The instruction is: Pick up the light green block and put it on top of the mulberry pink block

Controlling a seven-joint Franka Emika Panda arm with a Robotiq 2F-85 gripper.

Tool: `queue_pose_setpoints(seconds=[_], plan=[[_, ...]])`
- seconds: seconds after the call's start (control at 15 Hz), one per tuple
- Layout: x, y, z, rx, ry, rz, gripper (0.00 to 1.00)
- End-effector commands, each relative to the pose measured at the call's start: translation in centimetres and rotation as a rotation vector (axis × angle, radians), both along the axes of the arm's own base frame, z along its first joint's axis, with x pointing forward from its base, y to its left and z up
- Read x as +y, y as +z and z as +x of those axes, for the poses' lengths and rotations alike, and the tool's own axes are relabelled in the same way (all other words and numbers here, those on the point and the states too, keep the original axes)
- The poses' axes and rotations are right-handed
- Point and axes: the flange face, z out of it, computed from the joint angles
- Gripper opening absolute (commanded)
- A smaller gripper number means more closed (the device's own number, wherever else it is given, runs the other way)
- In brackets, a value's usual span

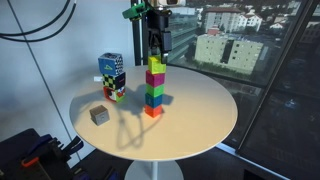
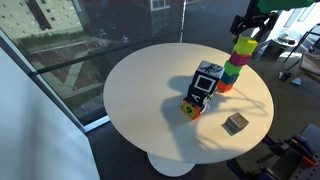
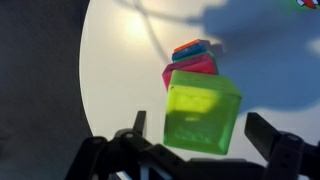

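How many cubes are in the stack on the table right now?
5. From the table up: orange-red cube, blue cube, dark green cube, mulberry pink block, and light green block on top. None appears hidden within the stack.

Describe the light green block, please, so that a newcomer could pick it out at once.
On the round white table stands a tower of coloured cubes. The light green block is its topmost cube, sitting on the mulberry pink block. Its bright lime sets it apart from the darker green cube lower down and the grey cube lying alone.
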Motion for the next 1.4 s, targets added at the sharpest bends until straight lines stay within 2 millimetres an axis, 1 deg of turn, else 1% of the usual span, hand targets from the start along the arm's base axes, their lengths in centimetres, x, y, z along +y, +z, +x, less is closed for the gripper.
queue_pose_setpoints(seconds=[0.0, 0.4, 0.73, 1.07, 1.33], plan=[[0.0, 1.8, -0.9, -0.003, 0.022, 0.005, 1.00], [0.7, 3.6, -2.3, -0.014, 0.057, 0.007, 1.00], [1.5, 4.7, -4.5, -0.016, 0.111, 0.008, 1.00], [2.7, 4.6, -7.3, -0.013, 0.182, 0.015, 1.00], [3.6, 3.6, -9.2, 0.008, 0.233, 0.029, 1.00]])
